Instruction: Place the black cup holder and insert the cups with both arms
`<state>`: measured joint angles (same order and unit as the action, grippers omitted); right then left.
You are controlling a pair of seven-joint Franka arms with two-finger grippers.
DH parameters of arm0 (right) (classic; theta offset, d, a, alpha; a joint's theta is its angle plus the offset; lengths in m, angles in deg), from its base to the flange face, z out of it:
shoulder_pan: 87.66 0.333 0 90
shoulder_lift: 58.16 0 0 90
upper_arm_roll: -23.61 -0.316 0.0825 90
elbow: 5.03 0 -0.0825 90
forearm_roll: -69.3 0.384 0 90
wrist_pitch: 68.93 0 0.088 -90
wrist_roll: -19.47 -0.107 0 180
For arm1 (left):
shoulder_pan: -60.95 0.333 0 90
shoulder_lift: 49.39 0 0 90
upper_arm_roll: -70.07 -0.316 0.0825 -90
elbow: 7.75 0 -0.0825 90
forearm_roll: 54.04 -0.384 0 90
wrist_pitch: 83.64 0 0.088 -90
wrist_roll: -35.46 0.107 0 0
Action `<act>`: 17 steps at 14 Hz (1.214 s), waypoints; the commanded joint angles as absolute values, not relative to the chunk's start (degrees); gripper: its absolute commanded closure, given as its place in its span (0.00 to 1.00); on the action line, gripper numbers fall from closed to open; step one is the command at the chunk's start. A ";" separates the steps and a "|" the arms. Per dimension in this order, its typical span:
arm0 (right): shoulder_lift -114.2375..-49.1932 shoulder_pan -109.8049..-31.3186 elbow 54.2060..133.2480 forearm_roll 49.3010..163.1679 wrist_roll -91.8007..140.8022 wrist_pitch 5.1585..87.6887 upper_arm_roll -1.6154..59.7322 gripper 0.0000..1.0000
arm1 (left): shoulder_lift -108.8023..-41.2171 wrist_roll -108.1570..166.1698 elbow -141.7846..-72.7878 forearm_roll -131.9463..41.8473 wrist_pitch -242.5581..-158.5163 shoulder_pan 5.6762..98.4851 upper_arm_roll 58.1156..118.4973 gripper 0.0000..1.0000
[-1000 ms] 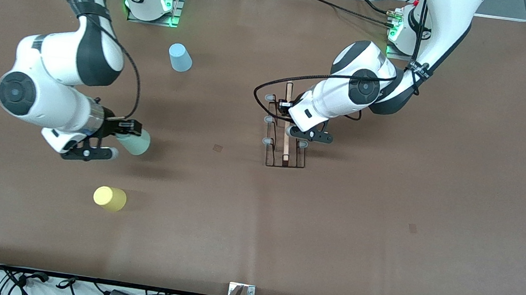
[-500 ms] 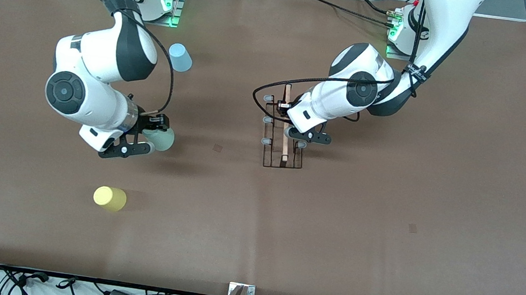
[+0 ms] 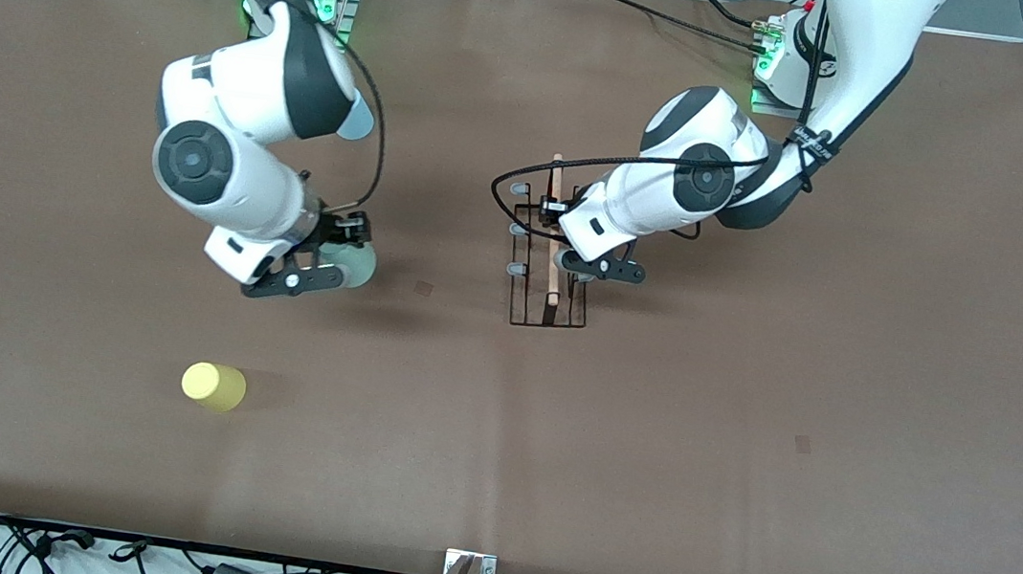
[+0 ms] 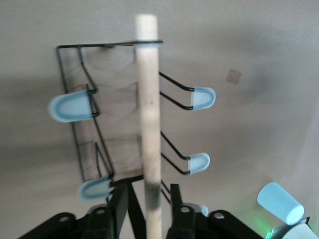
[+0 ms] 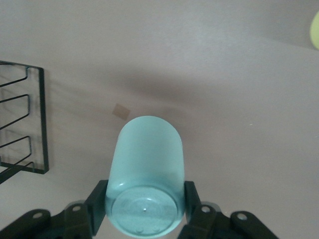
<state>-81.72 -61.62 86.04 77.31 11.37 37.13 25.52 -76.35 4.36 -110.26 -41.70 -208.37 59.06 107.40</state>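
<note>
The black cup holder stands on the table's middle, wooden rod handle on top. My left gripper is low over it, and in the left wrist view its fingers stand either side of the rod with gaps, open. My right gripper is shut on the pale green cup, held upside down over the table toward the right arm's end from the holder; this shows in the right wrist view, cup. The yellow cup stands nearer the front camera. The light blue cup is mostly hidden by my right arm.
The brown table cover spreads wide around the holder. The holder's base corner shows at the edge of the right wrist view. The light blue cup also shows in the left wrist view. Cables lie along the front edge.
My right arm has carried the pale green cup toward the holder and now covers most of the light blue cup. The left gripper and the holder have shifted slightly toward the right arm's end.
</note>
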 commanded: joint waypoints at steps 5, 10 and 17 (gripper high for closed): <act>-81.98 -50.59 84.27 77.91 1.82 33.72 25.81 0.80 | -71.10 14.15 -97.58 -45.78 -176.92 77.35 107.86 0.39; -86.54 -44.08 77.33 81.59 -6.62 33.72 25.81 0.80 | -63.64 16.03 -93.89 -48.75 -168.20 86.88 107.34 0.17; -89.45 -40.90 75.04 85.29 -9.36 33.55 25.72 0.80 | -63.45 16.82 -83.86 -58.33 -158.26 89.43 107.59 0.00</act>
